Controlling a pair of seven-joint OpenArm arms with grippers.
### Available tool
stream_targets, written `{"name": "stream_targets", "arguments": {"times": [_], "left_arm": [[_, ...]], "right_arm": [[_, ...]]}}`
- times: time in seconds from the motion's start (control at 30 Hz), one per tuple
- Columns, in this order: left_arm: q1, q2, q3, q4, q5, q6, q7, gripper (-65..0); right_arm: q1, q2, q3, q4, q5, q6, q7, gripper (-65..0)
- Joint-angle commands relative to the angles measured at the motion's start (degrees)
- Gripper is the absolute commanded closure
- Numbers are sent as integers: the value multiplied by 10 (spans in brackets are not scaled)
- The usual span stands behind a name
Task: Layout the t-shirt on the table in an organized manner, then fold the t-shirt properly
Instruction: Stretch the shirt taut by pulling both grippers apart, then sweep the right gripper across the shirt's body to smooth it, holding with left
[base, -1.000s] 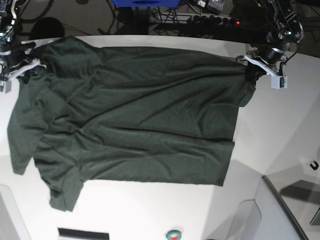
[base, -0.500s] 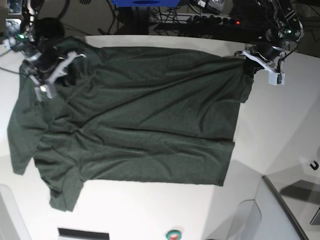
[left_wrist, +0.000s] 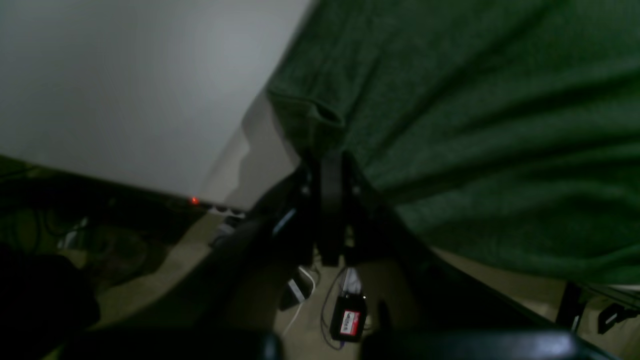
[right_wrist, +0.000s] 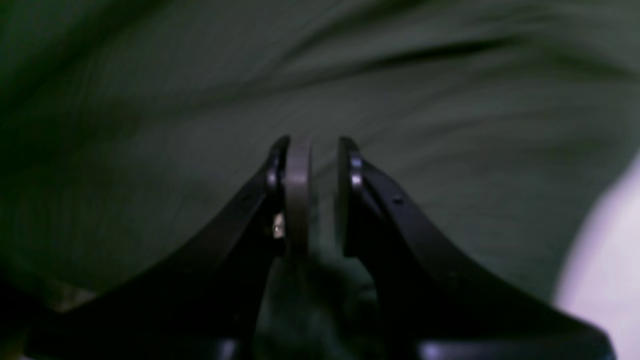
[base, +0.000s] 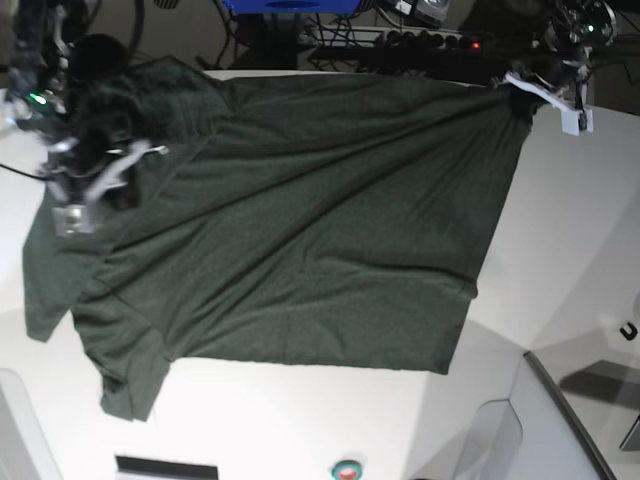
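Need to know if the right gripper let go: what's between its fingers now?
Nothing is pinched: the right wrist view shows the right gripper fingers parted, with only the t-shirt lying behind the gap.

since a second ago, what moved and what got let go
The right tool let go of the t-shirt corner and now sits over the cloth, jaws slightly apart. The left tool kept its grip and pulled its corner toward the table's far edge. The near hem stayed put.

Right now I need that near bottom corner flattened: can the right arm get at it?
Probably yes. The right gripper hangs over the t-shirt, fingers slightly apart and holding nothing. Only flat cloth and bare table lie toward that corner.
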Motion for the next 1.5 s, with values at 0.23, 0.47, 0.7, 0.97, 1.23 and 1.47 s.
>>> {"name": "stream_targets", "arguments": {"times": [0.23, 0.47, 0.7, 0.97, 1.23, 1.47], "left_arm": [[-4, 3, -1, 14, -7, -4, -12, 0], [-2, 3, -1, 14, -6, -4, -12, 0], [-3, 3, -1, 13, -5, -4, -12, 0], [-1, 1, -2, 9, -6, -4, -12, 0], [-1, 2, -2, 9, -6, -4, -12, 0], [-1, 2, -2, 8, -6, -4, -12, 0]], "right_arm": [[72, 15, 81, -130, 5, -11, -64, -231], [90, 31, 160, -196, 4, -11, -42, -281], [131, 43, 162, -279, 5, -11, -18, -279], [165, 69, 158, -339, 5, -11, -1, -279], [183, 78, 158, -373, 5, -10, 0, -275], [190, 79, 157, -376, 5, -10, 5, -71]]}}
